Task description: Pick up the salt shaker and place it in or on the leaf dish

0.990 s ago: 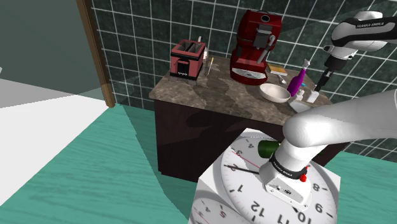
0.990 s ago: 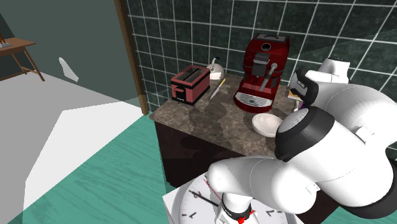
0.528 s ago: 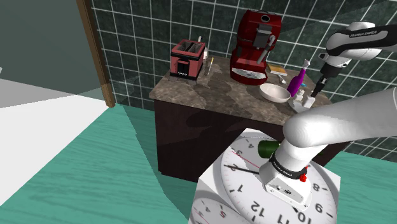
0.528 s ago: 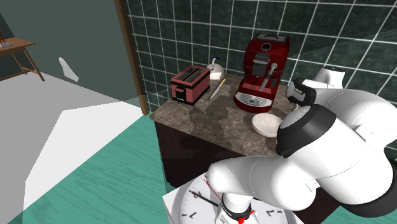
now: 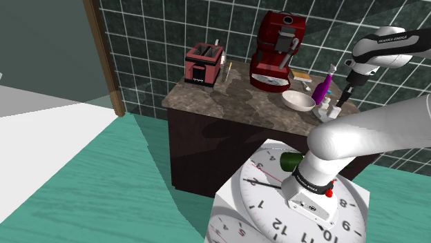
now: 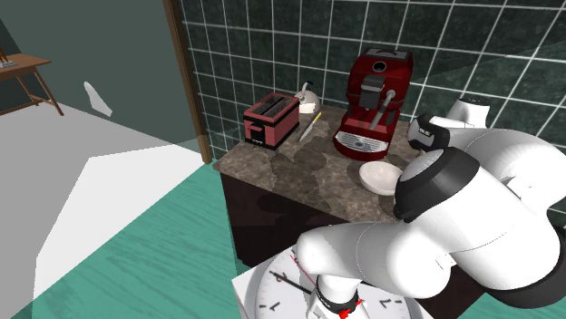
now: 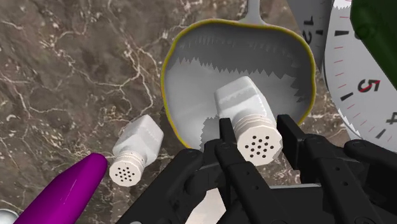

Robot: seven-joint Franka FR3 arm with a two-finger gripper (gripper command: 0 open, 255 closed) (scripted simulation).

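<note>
White salt shaker (image 7: 249, 114) clamped in the pincer (image 7: 257, 135), just over the yellow-rimmed leaf dish (image 7: 170, 60).

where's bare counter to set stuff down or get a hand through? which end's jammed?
Free: the marble counter between toaster and coffee machine, and the strip along its front edge ahead of both. Crowded: past the coffee machine, where leaf dish, purple bottle, spare shaker and the gripper clasping the salt shaker sit close together.
</note>
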